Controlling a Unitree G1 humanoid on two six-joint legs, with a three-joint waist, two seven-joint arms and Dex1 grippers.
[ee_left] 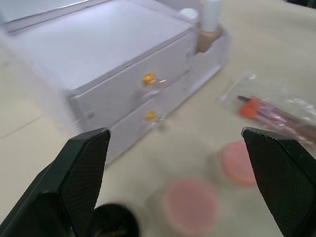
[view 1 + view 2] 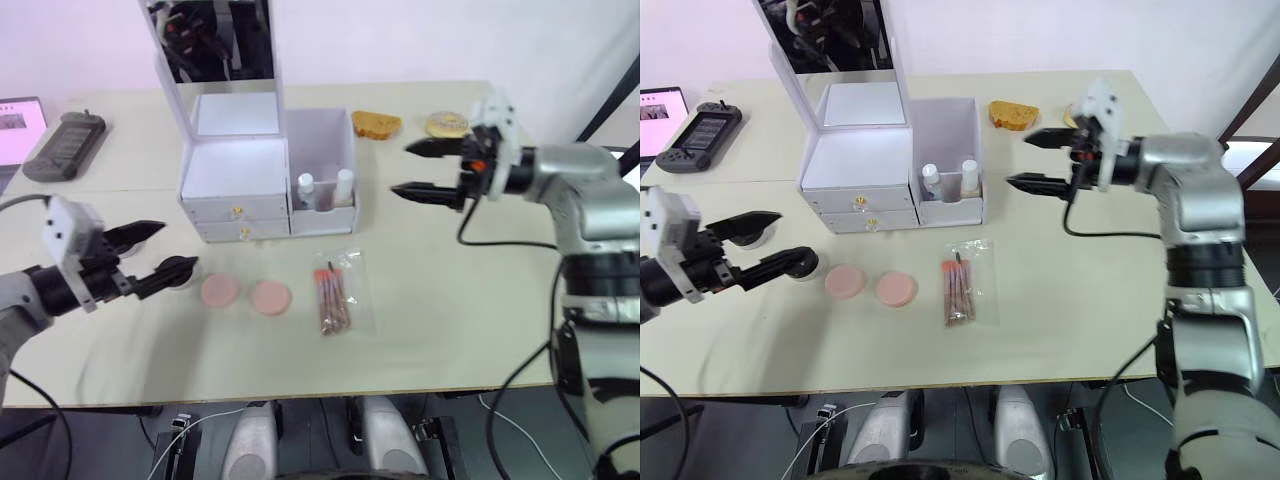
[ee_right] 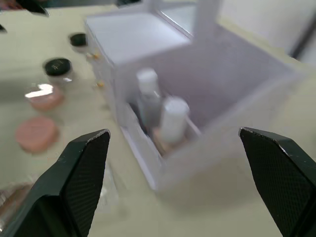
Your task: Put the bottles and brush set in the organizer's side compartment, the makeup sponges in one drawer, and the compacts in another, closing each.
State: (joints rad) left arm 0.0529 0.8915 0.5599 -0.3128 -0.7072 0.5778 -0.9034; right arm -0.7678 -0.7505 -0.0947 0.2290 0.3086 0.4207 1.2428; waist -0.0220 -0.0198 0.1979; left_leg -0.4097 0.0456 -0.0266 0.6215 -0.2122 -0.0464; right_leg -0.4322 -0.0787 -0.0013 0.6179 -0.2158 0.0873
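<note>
The two small bottles with white caps [image 2: 323, 189] already stand upright in the side compartment of the white plastic organizer [image 2: 230, 170], so I judge the bottle part as done and the brush set as the step in hand. The brush set in its clear, crinkled plastic bag [image 2: 336, 295] lies flat on the beige table [image 2: 450, 300], just in front of the organizer, with reddish handles showing through.

The right gripper [image 2: 428, 169] hovers beside the side compartment, its two black fingers spread wide and holding nothing. The left gripper [image 2: 155, 250] is also wide open and empty, well above the table near a small round black-lidded compact [image 2: 180, 275].

Two round, flat pink compacts or sponges [image 2: 245, 294] lie between the left gripper and the bag; I cannot tell which they are. Two tan, porous-looking pieces [image 2: 376, 124] lie to the right of the organizer.

Both drawers with small golden knobs [image 1: 148, 79] look closed. The next move probably calls for a careful pinch on the slippery, thin bag.
</note>
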